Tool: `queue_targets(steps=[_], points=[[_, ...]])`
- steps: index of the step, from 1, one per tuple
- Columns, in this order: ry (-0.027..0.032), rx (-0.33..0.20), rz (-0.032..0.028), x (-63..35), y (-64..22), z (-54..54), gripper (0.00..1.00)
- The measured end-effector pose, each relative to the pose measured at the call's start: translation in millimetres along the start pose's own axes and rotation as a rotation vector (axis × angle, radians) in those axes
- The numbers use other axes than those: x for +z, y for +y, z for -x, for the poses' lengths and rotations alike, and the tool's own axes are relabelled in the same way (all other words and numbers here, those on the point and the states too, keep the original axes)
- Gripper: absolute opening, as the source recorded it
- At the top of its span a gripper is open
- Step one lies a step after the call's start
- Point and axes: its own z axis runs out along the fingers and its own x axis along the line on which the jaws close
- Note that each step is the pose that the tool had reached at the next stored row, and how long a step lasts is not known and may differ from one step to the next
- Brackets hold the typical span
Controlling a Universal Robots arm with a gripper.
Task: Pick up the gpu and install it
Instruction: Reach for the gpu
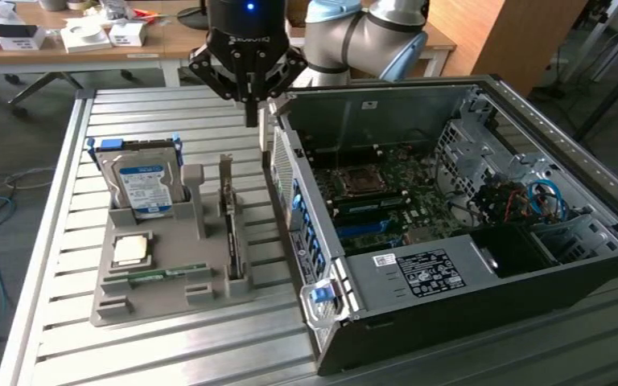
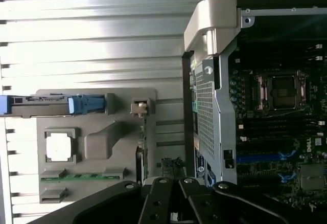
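- While its black fingers are pressed together with nothing between them, the gripper (image 1: pixel 252 112) hangs over the desk beside the computer case (image 1: pixel 449 273), just off the perforated back panel.
- The gpu (image 1: pixel 228 217) stands on its long edge in a slot of the grey holder (image 1: pixel 116 301), just beside the case on the exterior view's left. It is apart from the gripper: a thin dark board with a grey metal bracket at one end.
- Farther from the case, the same holder carries an upright silver hard drive (image 1: pixel 142 181) with a blue-white label, a square processor chip (image 1: pixel 129 249) lying flat, and a narrow green memory stick (image 1: pixel 158 273).
- The case lies on its side with the cover off. It is grey sheet metal around a green motherboard (image 1: pixel 385 193).
- The case's rear wall rises between the gpu and the motherboard.
- The desk (image 1: pixel 180 354) under the case is bright ribbed aluminium slats.
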Motion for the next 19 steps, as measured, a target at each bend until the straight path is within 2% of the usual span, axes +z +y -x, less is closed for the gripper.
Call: queue_targets(steps=[13,19], points=[[0.0,0.0,0.0,0.1,-1.7,-22.7,0.11],[0.0001,0.0,0.0,0.1,-1.9,-24.6,0.11]])
